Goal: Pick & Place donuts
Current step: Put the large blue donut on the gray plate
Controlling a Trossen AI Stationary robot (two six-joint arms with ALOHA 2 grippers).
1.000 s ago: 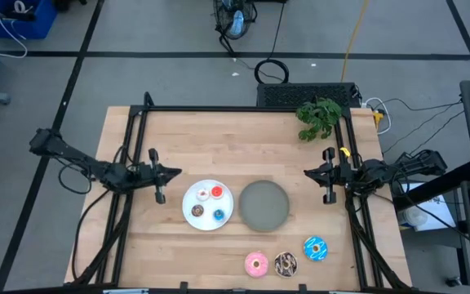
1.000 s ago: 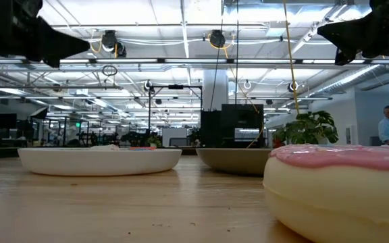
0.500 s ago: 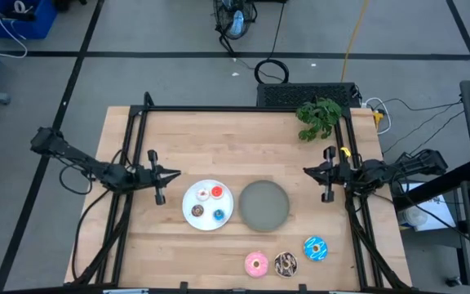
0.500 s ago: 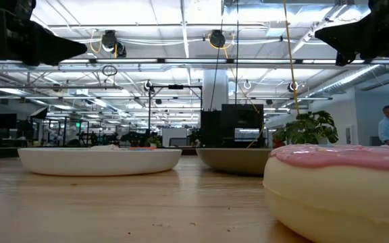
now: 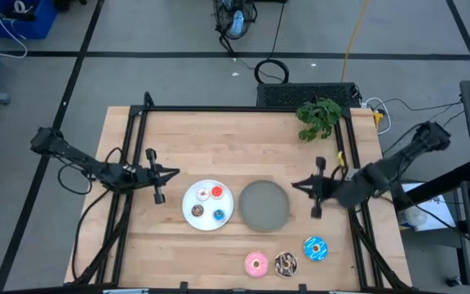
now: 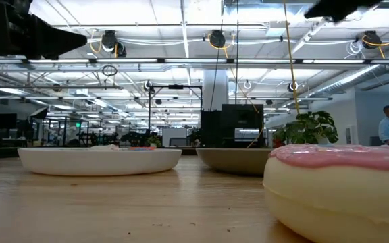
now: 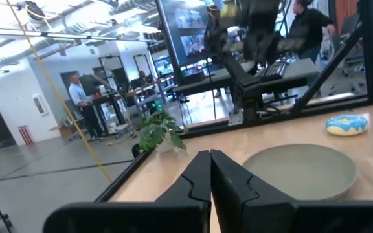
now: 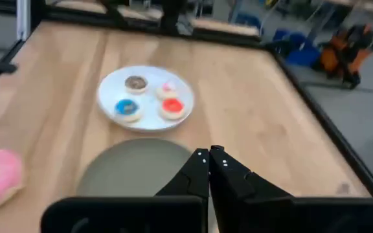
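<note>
Several tiny donuts [image 5: 208, 203] lie on the round white plate [image 5: 190, 194]; in the right wrist view they show as brown [image 8: 135, 83], white-pink [image 8: 168, 88], blue [image 8: 126, 108] and red [image 8: 172, 107]. Three larger donuts lie on the wood near the front edge: pink [image 5: 256, 264], chocolate sprinkled [image 5: 285, 263], blue sprinkled [image 5: 315, 248]. My left gripper [image 5: 175, 172] is shut and hangs level, left of the white plate. My right gripper [image 5: 294, 184] is shut, raised, tipped down, just right of the grey plate [image 5: 263, 205].
A green plant [image 5: 318, 117] sits at the far right corner. Black frame rails [image 5: 243, 109] run along the far, left and right edges. In the low view the pink donut [image 6: 340, 189] fills the near right. Bare wood lies between the plates and the far rail.
My right gripper has risen and swung toward the table's left and near edges, coming to the grey plate's right rim, and has tipped from level to slanting down. It has stayed shut. Plates and donuts have not moved.
</note>
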